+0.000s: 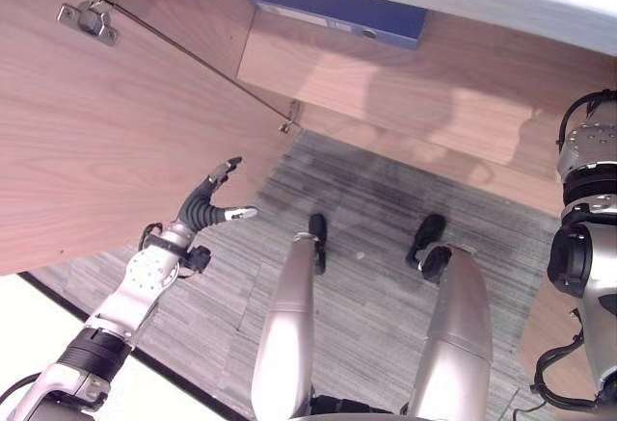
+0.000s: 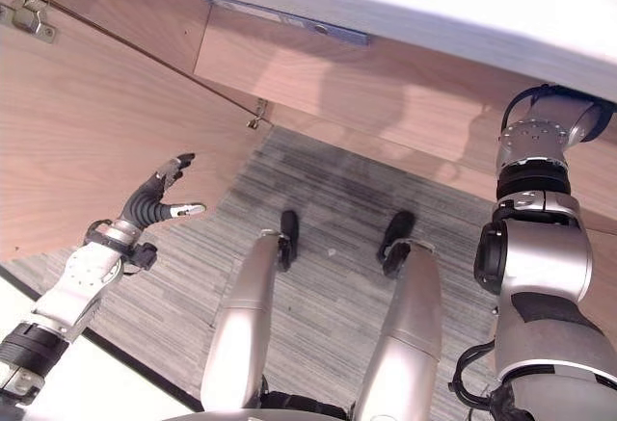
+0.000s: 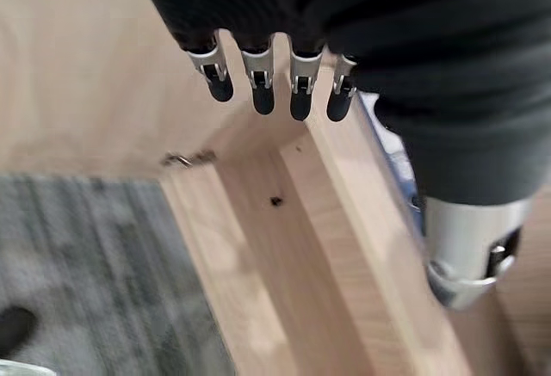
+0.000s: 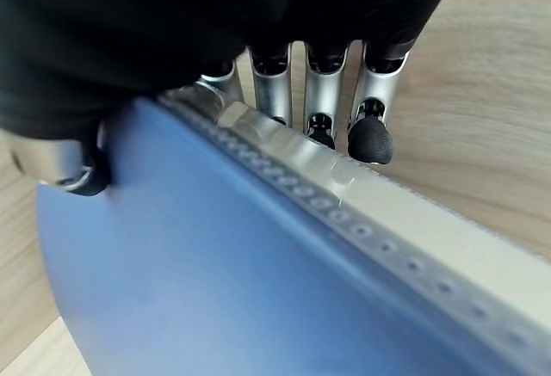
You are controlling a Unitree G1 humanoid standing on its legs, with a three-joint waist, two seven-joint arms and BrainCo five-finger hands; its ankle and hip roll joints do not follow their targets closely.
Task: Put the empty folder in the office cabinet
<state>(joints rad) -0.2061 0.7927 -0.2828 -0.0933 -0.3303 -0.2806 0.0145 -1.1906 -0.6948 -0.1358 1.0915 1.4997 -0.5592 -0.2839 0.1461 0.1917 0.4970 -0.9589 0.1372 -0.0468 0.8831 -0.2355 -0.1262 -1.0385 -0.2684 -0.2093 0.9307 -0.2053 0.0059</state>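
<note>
Overhead, the left eye view shows the blue folder [image 1: 337, 12] at the top centre of the frame, lying on a wooden shelf inside the office cabinet [image 1: 405, 84] just under its pale top. The open cabinet door [image 1: 96, 132] fills the upper left, a metal hinge [image 1: 89, 19] near its top corner. The left hand [image 1: 214, 201] sits left of centre, fingers spread and relaxed, close to the door's lower edge and holding nothing. Grey striped carpet [image 1: 366, 209] covers the middle of the frame.

From the right eye view, only a thin blue edge of the folder [image 2: 289, 18] shows beneath the cabinet top, while the right arm rises along the right side toward the upper right, its hand hidden.

Close in, the left wrist view has the left hand's fingers [image 3: 263, 92] straight in a row at top centre, over the cabinet's wooden edge [image 3: 293, 255] and a strip of carpet at lower left; a sliver of blue lies past the thumb at right.

Closer still, the right wrist view shows what the others do not: the right hand [image 4: 331, 92] at the top of the frame, fingers over a second folder's pale edge [image 4: 413, 230] and thumb [image 4: 60, 169] at left on its blue cover [image 4: 215, 281], pinching it above the wooden shelf [image 4: 482, 92].
</note>
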